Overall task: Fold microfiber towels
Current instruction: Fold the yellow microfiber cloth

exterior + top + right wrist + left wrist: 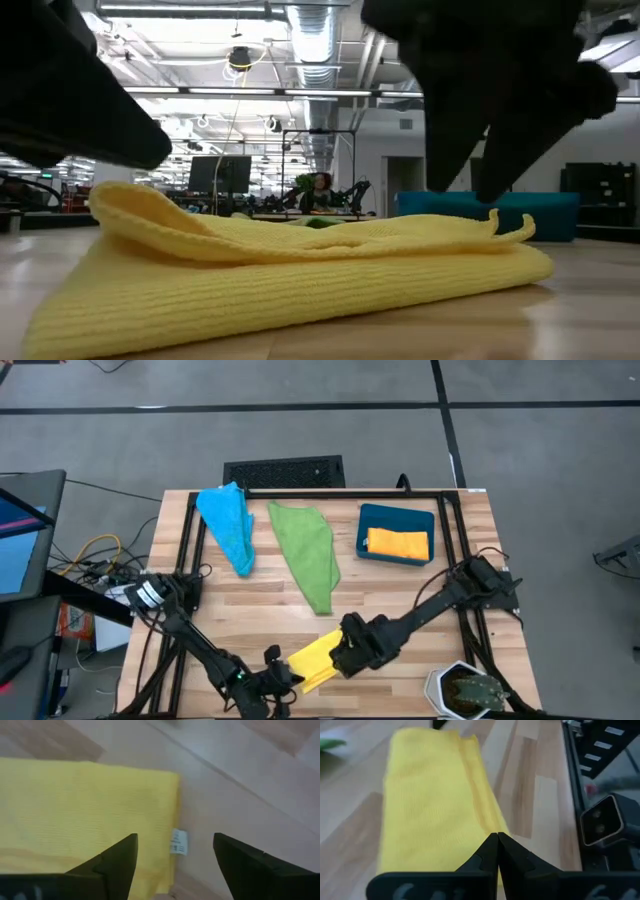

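My right claw (175, 852) is spread wide, holding nothing, hovering just over the edge of the yellow towel (313, 657) where a small white tag (178, 842) sticks out. My left claw (497, 852) is pinched fully shut at the towel's other end, tips right at the cloth edge; can't tell if it has any fabric between them.

Yellow towel lies folded over on the table (400, 585) near the front edge, between my two claws. Low view shows two layers, top one lying loose with a raised lip, edges not quite matched.

Green towel (308, 552) and blue towel (228, 525) lie crumpled and unfolded farther back, well apart from the yellow. Orange towel (398, 543) sits folded inside the teal bin (396, 516) at the back right. Small potted plant (470, 690) at the front right corner, near my right arm.

Judgement: a fold on the yellow looks just laid down, with the right claw letting go. To do this step well:
- lift the right claw straight up, so a finger doesn't snag the top layer or the tag
- keep the left end pinned so the stack doesn't slide
- check edges line up; the loose lip wants pressing flat before the next fold
- next grab should take both layers at the corner, not only the top one

Risk: dragging sideways would undo the fold.
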You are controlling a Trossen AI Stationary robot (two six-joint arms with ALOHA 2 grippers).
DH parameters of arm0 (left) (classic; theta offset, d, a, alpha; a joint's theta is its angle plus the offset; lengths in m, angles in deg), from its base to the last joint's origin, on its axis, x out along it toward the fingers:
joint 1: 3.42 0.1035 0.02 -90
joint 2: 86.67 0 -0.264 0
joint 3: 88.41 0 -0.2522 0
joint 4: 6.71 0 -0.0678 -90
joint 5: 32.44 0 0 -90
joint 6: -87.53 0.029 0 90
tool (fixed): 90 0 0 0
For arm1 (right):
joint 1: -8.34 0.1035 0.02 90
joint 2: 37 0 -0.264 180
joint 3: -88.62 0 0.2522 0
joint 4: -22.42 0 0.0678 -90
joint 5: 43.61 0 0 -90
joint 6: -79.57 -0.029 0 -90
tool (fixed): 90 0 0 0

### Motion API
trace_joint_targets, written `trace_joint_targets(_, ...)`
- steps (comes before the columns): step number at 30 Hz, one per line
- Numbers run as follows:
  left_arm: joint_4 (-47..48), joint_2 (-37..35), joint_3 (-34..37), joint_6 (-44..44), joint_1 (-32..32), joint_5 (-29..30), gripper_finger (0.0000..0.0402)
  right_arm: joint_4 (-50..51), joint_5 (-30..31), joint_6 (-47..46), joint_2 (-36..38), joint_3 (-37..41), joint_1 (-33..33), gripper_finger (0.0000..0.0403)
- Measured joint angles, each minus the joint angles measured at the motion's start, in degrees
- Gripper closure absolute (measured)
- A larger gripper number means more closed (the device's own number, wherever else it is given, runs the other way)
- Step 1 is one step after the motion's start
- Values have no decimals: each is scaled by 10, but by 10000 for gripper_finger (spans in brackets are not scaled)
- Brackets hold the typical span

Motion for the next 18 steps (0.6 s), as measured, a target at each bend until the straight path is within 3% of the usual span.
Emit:
trace_joint_targets(8, -9, 32, 0, -21, 4, -41, 401, -99, -40, 3, 0, 64, -12, 117)
trace_joint_targets(18, -18, 69, -3, -75, 1, -67, 402, -137, -72, -19, 5, 104, -13, 117)
